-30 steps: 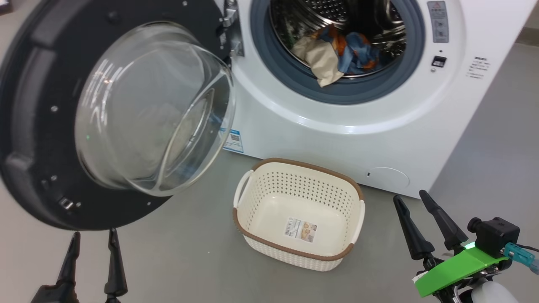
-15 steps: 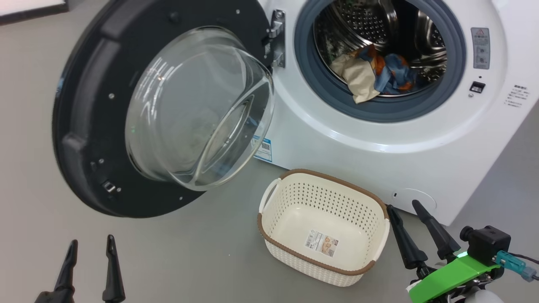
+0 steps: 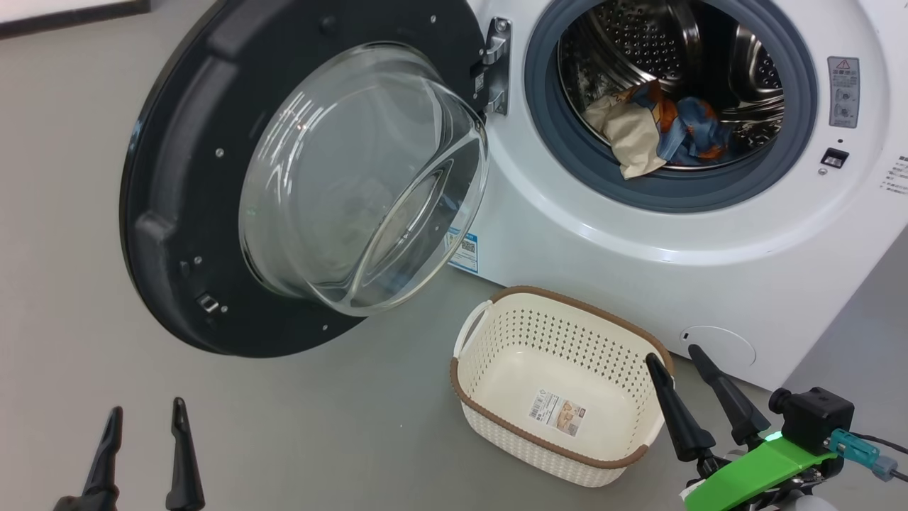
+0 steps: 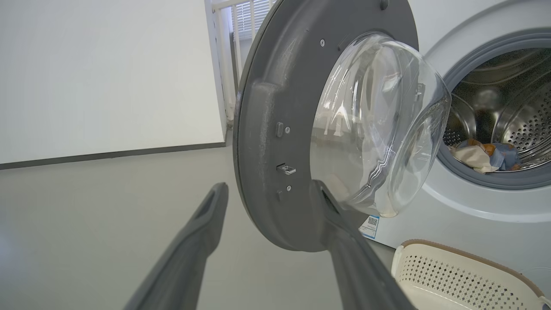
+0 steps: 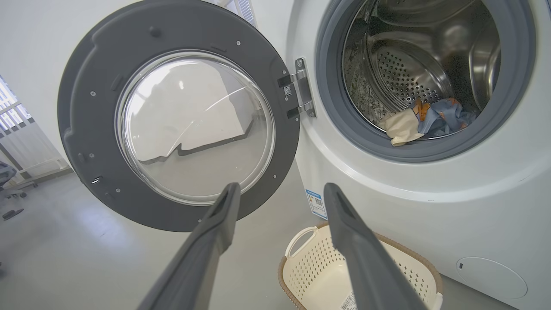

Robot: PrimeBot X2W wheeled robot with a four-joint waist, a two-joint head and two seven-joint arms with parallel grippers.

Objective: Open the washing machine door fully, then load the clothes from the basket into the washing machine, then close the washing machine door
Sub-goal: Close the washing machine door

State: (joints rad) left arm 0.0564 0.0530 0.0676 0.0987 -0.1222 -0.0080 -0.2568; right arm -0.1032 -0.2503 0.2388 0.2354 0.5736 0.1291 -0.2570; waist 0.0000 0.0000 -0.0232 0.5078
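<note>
The white washing machine [image 3: 638, 248] stands with its round door [image 3: 213, 213] swung open to the left, the glass bowl bulging outward. Blue, orange and beige clothes [image 3: 660, 131] lie in the steel drum, the beige piece drooping onto the gasket. The cream basket [image 3: 496, 376] sits on the floor in front, only a label on its floor. My left gripper [image 3: 145, 411] is open near the bottom left, below the door [image 4: 267, 142]. My right gripper [image 3: 674, 353] is open just right of the basket's rim. In the right wrist view the clothes [image 5: 424, 122] and basket [image 5: 310, 267] show.
Grey floor [image 3: 319, 426] spreads left of the basket and under the open door. A white wall with a dark skirting [image 4: 107, 154] runs behind the door. The machine's round white flap [image 3: 720, 345] is low on its front, near my right fingers.
The whole head view has shifted, so the camera moved: machine, door and basket now sit further right. Both grippers stay open and low.
</note>
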